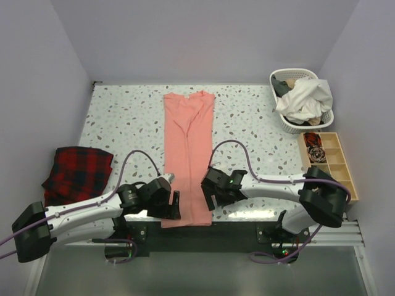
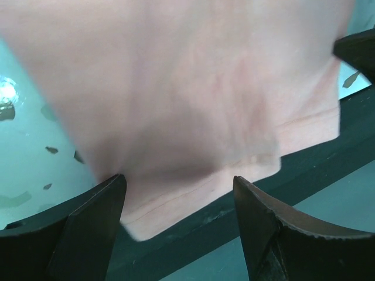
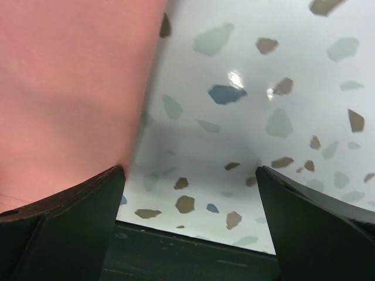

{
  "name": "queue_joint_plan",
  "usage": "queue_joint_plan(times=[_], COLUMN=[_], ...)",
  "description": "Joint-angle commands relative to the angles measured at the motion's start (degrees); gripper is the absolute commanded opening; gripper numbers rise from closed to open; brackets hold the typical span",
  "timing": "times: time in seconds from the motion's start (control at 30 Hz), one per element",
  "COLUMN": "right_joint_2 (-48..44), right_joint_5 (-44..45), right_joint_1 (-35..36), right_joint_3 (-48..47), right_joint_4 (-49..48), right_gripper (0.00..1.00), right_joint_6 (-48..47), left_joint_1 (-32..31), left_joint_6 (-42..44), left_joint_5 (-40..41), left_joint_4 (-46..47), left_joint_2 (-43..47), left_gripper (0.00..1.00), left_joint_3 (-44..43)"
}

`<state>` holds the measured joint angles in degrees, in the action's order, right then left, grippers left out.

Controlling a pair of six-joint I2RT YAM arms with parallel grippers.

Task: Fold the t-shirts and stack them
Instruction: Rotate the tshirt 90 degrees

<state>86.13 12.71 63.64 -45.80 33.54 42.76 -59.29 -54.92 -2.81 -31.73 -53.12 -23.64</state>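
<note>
Speckled terrazzo table [image 1: 123, 111] under pale walls, and we start at the far left, where a red-and-black plaid cloth [image 1: 79, 172] sits bunched at the table's edge, well apart from the action.

Moving right, the left gripper [image 1: 174, 205] is down low at the near edge, with its fingers [image 2: 88, 228] spread wide. The salmon-pink t-shirt [image 1: 188, 142] lies flat as a long narrow strip, running from the far middle of the table to the near edge. From the left wrist, its hem [image 2: 205, 187] fills the gap between those fingers and laps over the dark table edge. The close view is blurred, so contact between the pads and the cloth is hard to call.

On the strip's other side is the right gripper [image 1: 210, 200], with its jaws parted as well. In its own camera the shirt's long edge runs past the left-hand finger [image 3: 64, 222], and only bare table shows between the two fingers.

Far right is a white basket [image 1: 295, 126] heaped with pale laundry. Just nearer than that is a wooden divided tray [image 1: 343, 161].
</note>
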Motion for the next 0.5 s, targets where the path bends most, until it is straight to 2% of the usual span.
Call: queue_joint_plan(times=[0.0,0.17,0.27,0.47], right_joint_2=[-2.80,-5.00,-9.39,-24.50], right_joint_5=[4.78,6.62,5.05,-0.93], right_joint_1=[0.00,0.00,0.00,-0.18], right_joint_3=[2.21,-0.33,-0.52,5.44], right_joint_4=[7.85,9.79,8.21,0.92], right_gripper=[0.99,0.99,0.99,0.99], right_joint_6=[3.73,3.21,2.06,3.73], left_joint_1=[-0.39,-0.39,-0.39,-0.39], left_joint_6=[0.33,1.30,1.21,-0.97], left_joint_5=[0.61,2.72,5.26,3.08], left_joint_4=[-5.62,-7.91,-8.00,-0.54], left_joint_2=[1.71,2.76,4.51,5.75], left_gripper=[0.78,0.78,0.79,0.81], left_joint_3=[-0.27,-2.90,-4.40,-1.33])
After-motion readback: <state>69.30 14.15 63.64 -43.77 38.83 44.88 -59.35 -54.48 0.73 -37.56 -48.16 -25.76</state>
